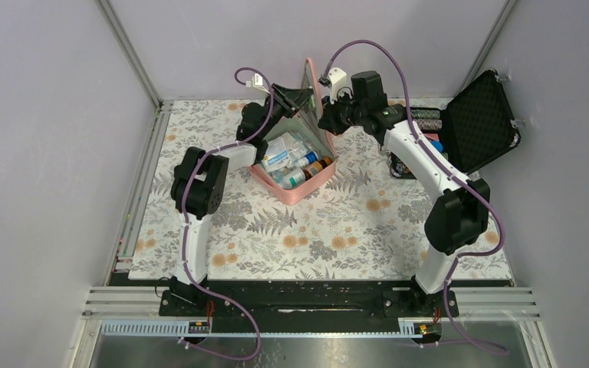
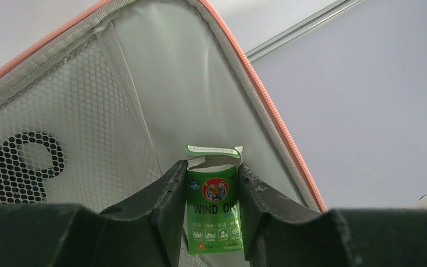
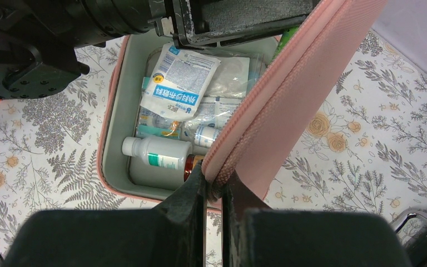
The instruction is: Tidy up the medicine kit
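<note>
Enclosing the scene, pale grey walls [image 1: 38, 115] rise on three sides, and a fern-and-flower cloth covers the surface [image 1: 314, 238]. A black hard case [image 1: 479, 119] stands open at the far right, well apart from the work.

The medicine kit [image 1: 301, 192] sits toward the far side, near the centre. It is open, with its lid [image 1: 311, 88] stood upright. It looks soft-sided and probably light, so I judge its walls would buckle under a squeeze. The stitched zip rim seems the firmest hold. The tray would likely slide on the cloth if the lid were pulled sideways.

The right pincer [image 3: 214, 179] is clenched on that rim at the lid's edge, propping it up. The left pincer [image 2: 212, 167] grips a small green carton [image 2: 212, 217] marked WIND OIL, held in front of the lid's grey lining near the mesh pocket [image 2: 61, 128]. The carton looks like thin card that would crush under hard pressure.

Inside the tray lie a blue-and-white sachet [image 3: 180, 78], a white bottle [image 3: 155, 154] and a brown bottle [image 3: 192, 165], loosely packed.
</note>
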### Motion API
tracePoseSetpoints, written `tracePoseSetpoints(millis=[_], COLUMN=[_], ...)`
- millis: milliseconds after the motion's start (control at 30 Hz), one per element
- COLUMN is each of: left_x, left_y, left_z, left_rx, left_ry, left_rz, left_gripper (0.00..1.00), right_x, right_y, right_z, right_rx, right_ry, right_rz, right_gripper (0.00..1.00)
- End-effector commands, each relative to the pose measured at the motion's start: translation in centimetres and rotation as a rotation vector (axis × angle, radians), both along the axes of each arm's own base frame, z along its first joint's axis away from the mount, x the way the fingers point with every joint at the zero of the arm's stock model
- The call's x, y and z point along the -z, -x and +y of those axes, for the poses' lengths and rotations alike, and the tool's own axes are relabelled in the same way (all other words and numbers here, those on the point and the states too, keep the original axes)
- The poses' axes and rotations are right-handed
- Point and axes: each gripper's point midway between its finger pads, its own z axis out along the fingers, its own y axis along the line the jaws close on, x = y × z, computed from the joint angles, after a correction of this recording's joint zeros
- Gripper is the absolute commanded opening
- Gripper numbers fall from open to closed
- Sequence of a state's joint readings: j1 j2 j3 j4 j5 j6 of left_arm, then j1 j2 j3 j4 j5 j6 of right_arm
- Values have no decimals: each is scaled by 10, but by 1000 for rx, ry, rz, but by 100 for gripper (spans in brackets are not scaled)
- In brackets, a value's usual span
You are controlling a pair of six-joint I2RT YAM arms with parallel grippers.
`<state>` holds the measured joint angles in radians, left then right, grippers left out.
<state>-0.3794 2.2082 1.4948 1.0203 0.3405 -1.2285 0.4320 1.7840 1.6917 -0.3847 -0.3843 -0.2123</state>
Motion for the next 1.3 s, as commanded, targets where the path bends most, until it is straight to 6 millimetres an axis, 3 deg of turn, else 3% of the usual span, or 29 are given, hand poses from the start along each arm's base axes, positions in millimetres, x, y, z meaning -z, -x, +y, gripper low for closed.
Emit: tracePoseSetpoints(millis=[0, 133, 267, 567, 733, 967, 1100, 1267], left_x=[-11, 3, 4, 22, 18, 12, 9, 13], left_y=[8, 7, 13, 18, 16, 17, 20, 27], left_z=[-8, -11, -14, -14, -12, -14, -16, -10], left_rx=[-1, -8, -1, -11, -18, -4, 16, 14], left_ry=[23, 1, -28, -200, -236, -263, -265, -387], left_rz=[-56, 33, 64, 166, 170, 180, 171, 202], left_gripper=[36, 36, 39, 53, 63, 61, 54, 49], right_x=[33, 33, 32, 29, 29, 28, 29, 28], right_y=[24, 24, 22, 21, 21, 22, 22, 23], right_z=[-1, 0, -1, 2, 3, 2, 3, 4], right_rx=[-15, -17, -3, -1, -1, 2, 1, -2], right_ry=[42, 41, 53, 41, 34, 35, 32, 26], right_rz=[157, 156, 143, 147, 153, 151, 156, 160], right_gripper=[0, 0, 0, 0, 0, 0, 0, 0])
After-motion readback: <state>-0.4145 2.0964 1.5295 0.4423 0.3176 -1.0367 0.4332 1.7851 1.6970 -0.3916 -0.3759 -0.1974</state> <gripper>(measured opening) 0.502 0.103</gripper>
